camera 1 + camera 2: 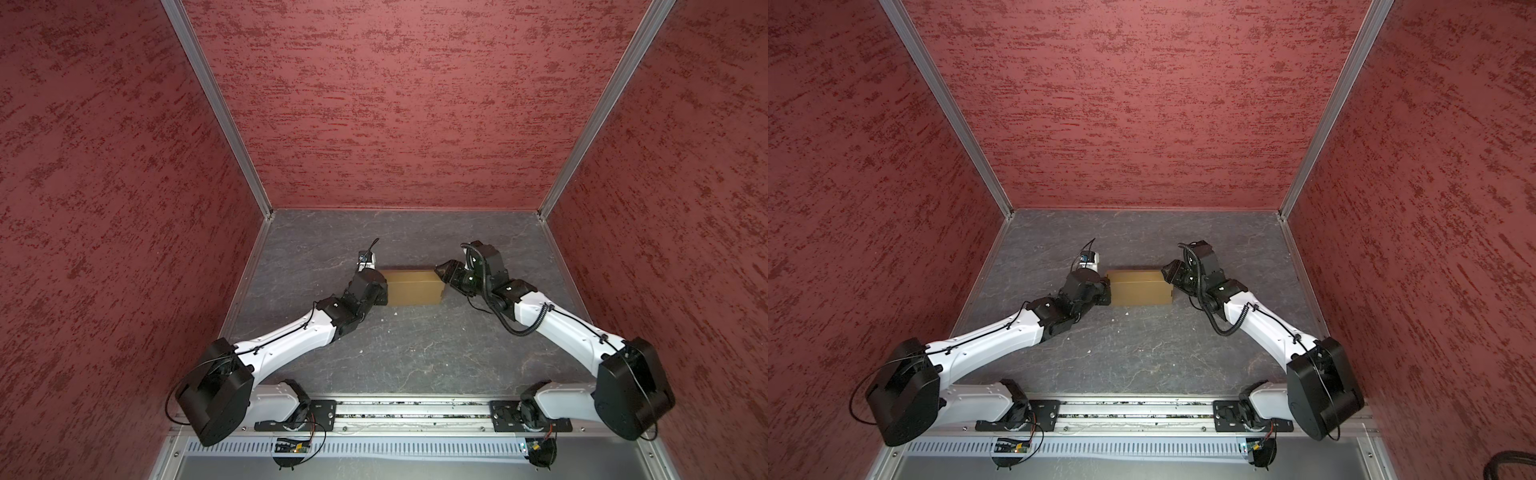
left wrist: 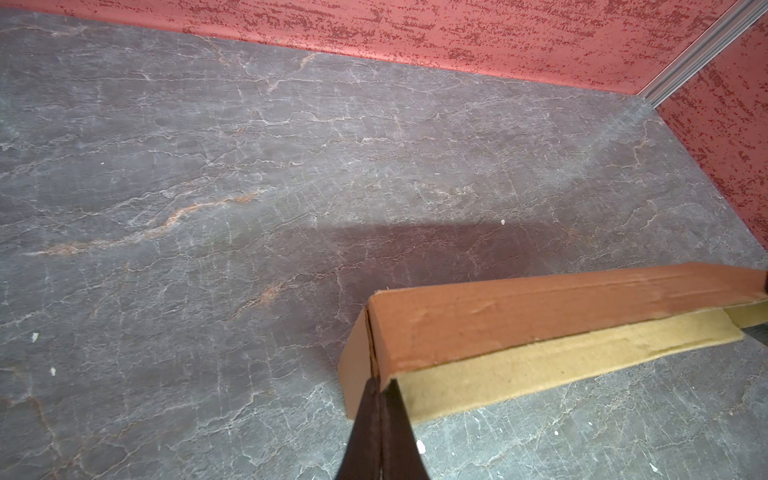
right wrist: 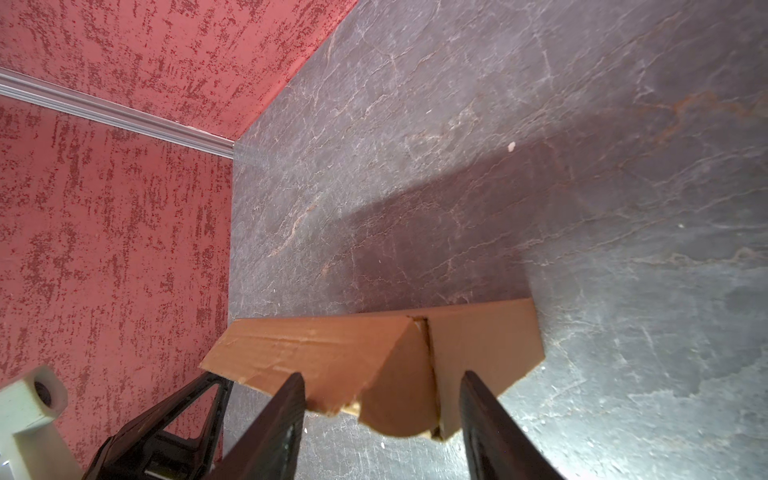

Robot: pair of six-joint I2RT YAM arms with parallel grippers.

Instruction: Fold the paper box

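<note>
A grey veined table (image 1: 415,357) is enclosed by 3 red textured walls (image 1: 415,104) joined by aluminium posts (image 1: 216,104). A metal rail (image 1: 411,411) carrying both arm bases runs along the near edge. A few white crumbs (image 2: 503,222) are scattered on the table.

The paper box (image 1: 411,286) (image 1: 1138,286) is seen in both top views lying about mid-table with its long side across the view, between the 2 grippers. Its left end is covered in the top views by the left wrist, and its far right corner by the right gripper (image 1: 441,272).

The left arm (image 1: 291,336) is stretched diagonally from the near left base to the box's left end, with its white wrist camera (image 1: 368,262) beyond the wrist. The left gripper (image 2: 380,386) is shown with its 2 fingers pressed together right at a corner of the box (image 2: 540,316). Whether a layer of cardboard is caught between them cannot be told.

The right arm (image 1: 569,328) is mirrored from the near right base, its wrist bent towards the box's right end. In the right wrist view the right gripper (image 3: 382,376) is held with its fingers apart, and a rounded end flap (image 3: 399,395) of the box (image 3: 324,353) is straddled by them, not clamped. A flat end panel (image 3: 486,345) is splayed outward beside that flap.
</note>
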